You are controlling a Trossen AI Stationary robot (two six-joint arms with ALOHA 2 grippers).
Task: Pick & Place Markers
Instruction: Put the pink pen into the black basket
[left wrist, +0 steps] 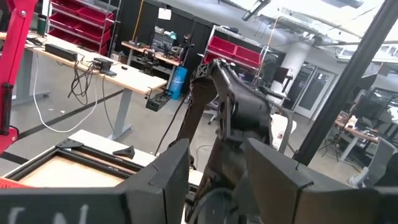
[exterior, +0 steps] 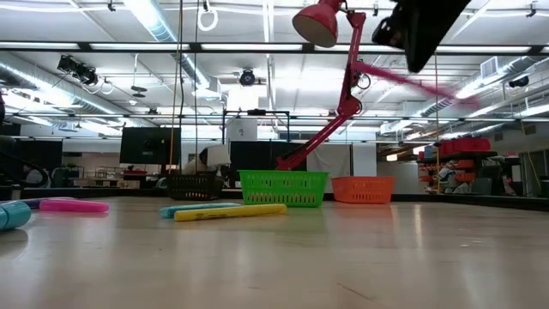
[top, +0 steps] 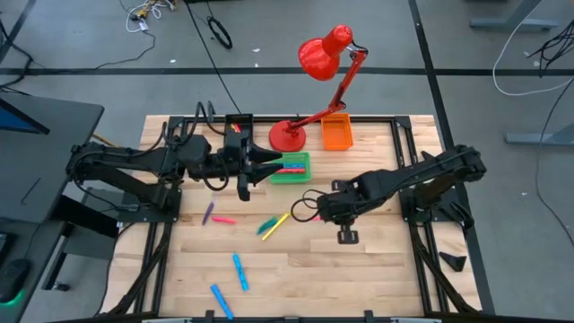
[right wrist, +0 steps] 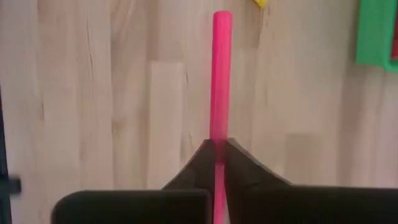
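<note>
- The fingers of the right gripper (right wrist: pixel 216 163) are clenched on a pink marker (right wrist: pixel 220 81), which sticks out straight in front of them, above the bare wood of the worktop (right wrist: pixel 93 93).
- The left gripper (top: pixel 269 168) hangs over the green basket (top: pixel 300 177); its fingers stand partly apart, and I cannot see anything between them.
- The marker looks light, stiff and smooth, so it can slip or turn in a thin grip. I think the middle of the barrel is the safest place to take hold.
- Other markers lie loose on the worktop: a yellow marker (top: pixel 276 222), a blue marker (top: pixel 239 271) and more nearby.
- The right wrist view shows the grip clearly; the high view does not, but it shows the whole layout.
- The low view shows the held marker lifted high, near the red lamp (exterior: pixel 330 51).
</note>
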